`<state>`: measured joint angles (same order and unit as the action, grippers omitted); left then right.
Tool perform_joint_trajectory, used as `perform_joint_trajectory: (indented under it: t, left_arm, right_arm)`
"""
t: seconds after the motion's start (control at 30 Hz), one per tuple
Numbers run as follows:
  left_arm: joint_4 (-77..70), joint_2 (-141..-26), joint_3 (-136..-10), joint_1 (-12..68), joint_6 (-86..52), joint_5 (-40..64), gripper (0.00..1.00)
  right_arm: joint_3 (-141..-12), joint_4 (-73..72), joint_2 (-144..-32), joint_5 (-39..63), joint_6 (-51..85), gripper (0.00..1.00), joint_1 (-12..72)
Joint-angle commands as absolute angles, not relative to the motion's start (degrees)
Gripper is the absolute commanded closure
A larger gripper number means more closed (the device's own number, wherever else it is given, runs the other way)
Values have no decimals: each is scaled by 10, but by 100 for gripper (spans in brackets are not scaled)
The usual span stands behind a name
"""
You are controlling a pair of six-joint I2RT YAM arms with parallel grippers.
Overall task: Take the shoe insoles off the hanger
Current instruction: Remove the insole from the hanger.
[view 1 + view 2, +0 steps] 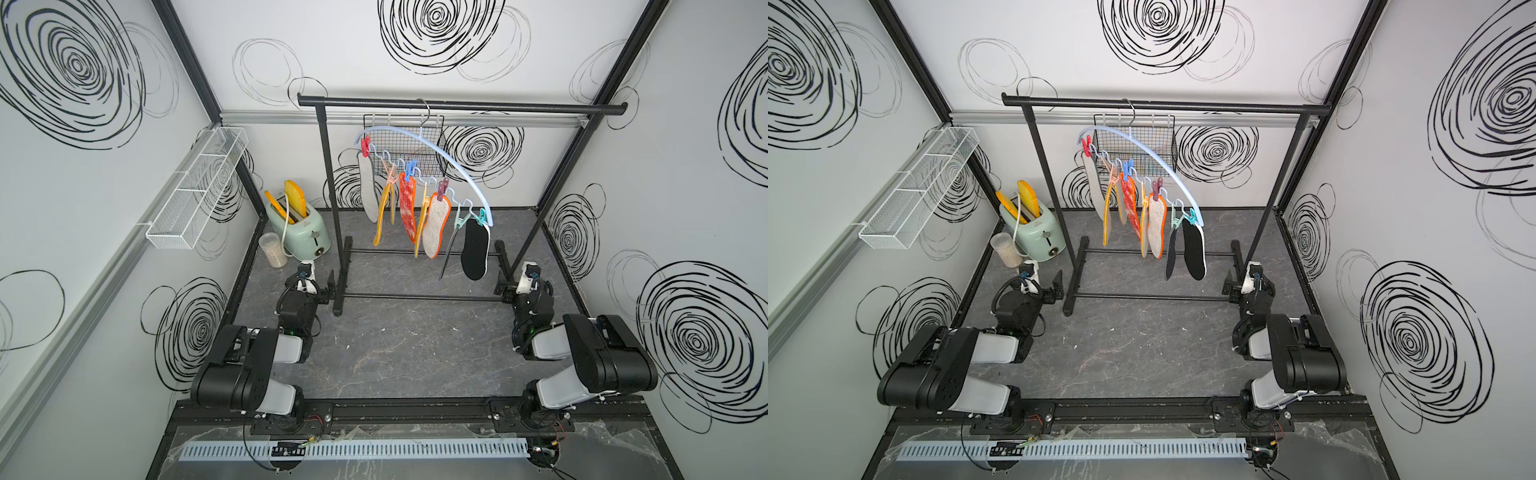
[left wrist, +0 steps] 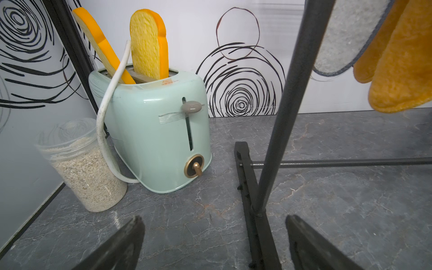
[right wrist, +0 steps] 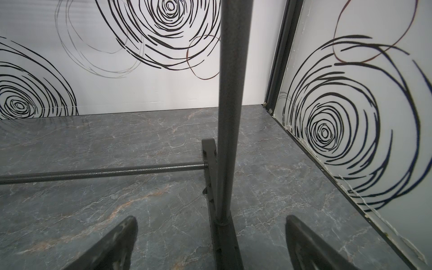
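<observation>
The pale blue hanger (image 1: 436,151) (image 1: 1156,154) hooks over the black rail, and several shoe insoles are pegged along its wavy bar. From left to right they are beige felt (image 1: 368,187) (image 2: 346,35), orange-yellow (image 1: 383,212) (image 2: 402,70), mottled red (image 1: 408,208), white with an orange edge (image 1: 436,226), a thin dark one (image 1: 451,249) and black (image 1: 476,249). My left gripper (image 1: 329,287) (image 2: 214,219) is open, low beside the rail's left foot. My right gripper (image 1: 505,291) (image 3: 210,219) is open at the rail's right foot. Both hold nothing and are far below the insoles.
The black garment rail (image 1: 457,106) stands across the table, its posts (image 2: 294,93) (image 3: 230,93) close in front of both grippers. A black wire basket (image 1: 432,166) hangs behind the hanger. A mint toaster (image 1: 303,228) and a grain jar (image 1: 272,249) stand back left. A white wire shelf (image 1: 199,187) is on the left wall.
</observation>
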<state>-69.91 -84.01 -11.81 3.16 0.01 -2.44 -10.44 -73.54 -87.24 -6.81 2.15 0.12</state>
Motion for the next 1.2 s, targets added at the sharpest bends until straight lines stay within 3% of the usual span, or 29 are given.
perform_joint_trajectory:
  t: [0.0, 0.6, 0.73, 0.9, 1.0, 1.1, 1.17]
  left_arm:
    - [-727, -838, -123, 30, 2, -22, 2]
    - [-726, -840, -124, 14, -10, 0, 2]
    - [-685, -796, -130, 63, 3, -129, 2]
    - [-459, -625, -177, 86, -69, -180, 2]
    - [-424, -563, -178, 108, -119, -209, 2]
    - [-371, -502, -178, 157, -234, -319, 2]
    - [-298, -461, -194, 161, -300, -251, 2]
  right_arm:
    - [-108, -737, -865, -68, 24, 1, 0]
    - [-112, -731, -867, -59, 27, 1, -4]
    - [-113, -734, -858, -72, 28, 1, 0]
    - [-192, -499, -697, -150, 62, 1, 32]
    - [-242, -394, -611, -113, 132, 1, 23]
    - [-282, -294, -540, -98, 175, 1, 20]
    - [-293, -248, -492, -83, 188, 1, 19]
